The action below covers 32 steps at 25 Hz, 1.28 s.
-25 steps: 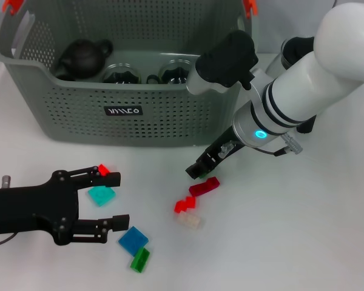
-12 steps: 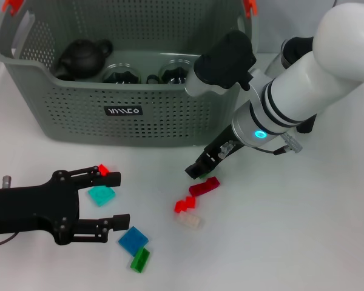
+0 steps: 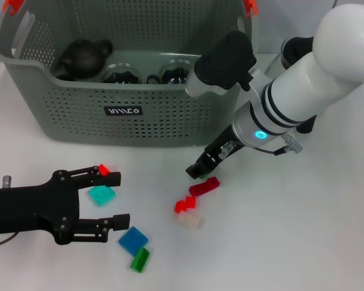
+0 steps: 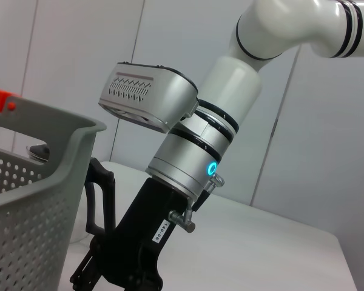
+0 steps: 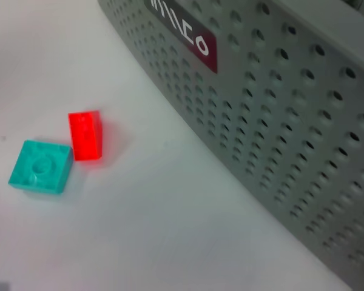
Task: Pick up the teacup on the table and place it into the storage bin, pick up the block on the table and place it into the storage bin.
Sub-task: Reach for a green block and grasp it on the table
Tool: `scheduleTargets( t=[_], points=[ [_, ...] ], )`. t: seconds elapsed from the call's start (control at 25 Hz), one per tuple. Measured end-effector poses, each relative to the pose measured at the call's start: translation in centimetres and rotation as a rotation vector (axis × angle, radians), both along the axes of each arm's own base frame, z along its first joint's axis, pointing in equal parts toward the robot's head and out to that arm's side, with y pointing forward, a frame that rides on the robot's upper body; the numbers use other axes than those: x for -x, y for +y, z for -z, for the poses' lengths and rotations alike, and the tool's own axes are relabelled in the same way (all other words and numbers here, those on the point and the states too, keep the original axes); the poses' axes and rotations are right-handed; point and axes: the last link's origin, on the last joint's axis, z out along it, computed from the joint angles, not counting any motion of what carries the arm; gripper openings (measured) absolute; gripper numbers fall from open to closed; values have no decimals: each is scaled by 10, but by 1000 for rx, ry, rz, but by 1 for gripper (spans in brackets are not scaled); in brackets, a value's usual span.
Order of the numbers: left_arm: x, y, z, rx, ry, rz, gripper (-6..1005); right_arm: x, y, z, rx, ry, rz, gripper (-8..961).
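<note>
Blocks on the desk (image 3: 303, 242) are waiting while the right gripper (image 3: 198, 172) is reaching among them.

Going left to right: the left gripper (image 3: 112, 200) is resting with fingers spread wide around a teal block (image 3: 101, 195); the right fingers, which are open wide, are hanging just above the dark red block (image 3: 204, 186), in front of the storage bin (image 3: 79, 115), probably lining up a grasp.

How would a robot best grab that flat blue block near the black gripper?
Probably from straight above, fingers closing on two opposite side edges. The blue block lies flat on the table, so only its thin sides offer purchase. The green block touches its near corner, so the sides away from that one look freer. The left gripper hangs open right beside it.
</note>
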Motion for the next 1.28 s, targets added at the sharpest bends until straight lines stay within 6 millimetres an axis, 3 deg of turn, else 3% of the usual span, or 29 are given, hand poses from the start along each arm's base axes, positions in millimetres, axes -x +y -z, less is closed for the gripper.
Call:
scheduleTargets(
  t=[1.28],
  points=[
    [1, 0, 1, 0, 2, -4, 855, -6, -3, 4, 1, -11, 7, 682]
  ],
)
